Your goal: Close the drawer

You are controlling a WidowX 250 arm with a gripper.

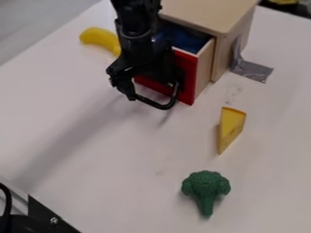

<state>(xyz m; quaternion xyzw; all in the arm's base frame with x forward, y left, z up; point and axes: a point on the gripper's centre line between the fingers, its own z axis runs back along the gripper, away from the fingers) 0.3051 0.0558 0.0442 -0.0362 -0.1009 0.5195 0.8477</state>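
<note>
Gripper point(150, 90) at drawer point(189, 82) front; jaws' state, cannot tell. Push centred, square to the face, easing off near flush.

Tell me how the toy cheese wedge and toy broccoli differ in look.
The toy cheese wedge is yellow, while the toy broccoli is green. The toy cheese wedge has flat faces and a pointed end; the toy broccoli has a bumpy head on a stem. Both rest on the white table.
</note>
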